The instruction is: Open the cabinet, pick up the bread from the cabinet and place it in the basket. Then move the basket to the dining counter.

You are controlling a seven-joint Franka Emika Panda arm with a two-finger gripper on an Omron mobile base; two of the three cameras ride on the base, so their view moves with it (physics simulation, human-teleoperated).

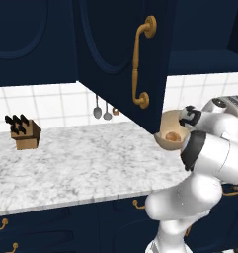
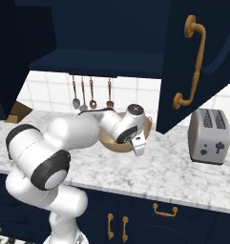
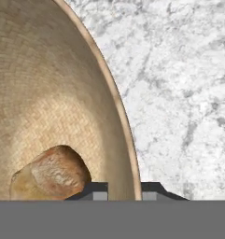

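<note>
The open navy cabinet (image 1: 120,54) door with its curved brass handle (image 1: 140,62) hangs out over the marble counter (image 1: 71,158), and in the left base view its lower corner covers part of the basket (image 1: 166,129). A knife block (image 1: 24,132) stands far along the counter by the tiled wall, and utensils (image 2: 90,94) hang on that wall under the cabinet. A silver toaster (image 2: 210,136) sits on the counter, apart from the basket on the far side of the door. Brass-handled drawers (image 2: 164,209) run below the counter edge.

The gripper (image 3: 124,191) is at the basket's rim: in the hand view one dark fingertip (image 3: 96,190) sits inside the wall and the other outside it, so the pincer is clenched on the basket's rim. The basket rests on the counter.

The bread (image 3: 51,173), a golden-brown bun, lies in the bottom of the basket, just beside the inner fingertip; whether it touches it cannot be told.

In the right base view the arm's forearm and wrist cover part of the basket, leaving much of its tan rim and side in view. The hand view cuts off the basket's far side and the fingers below their tips.
</note>
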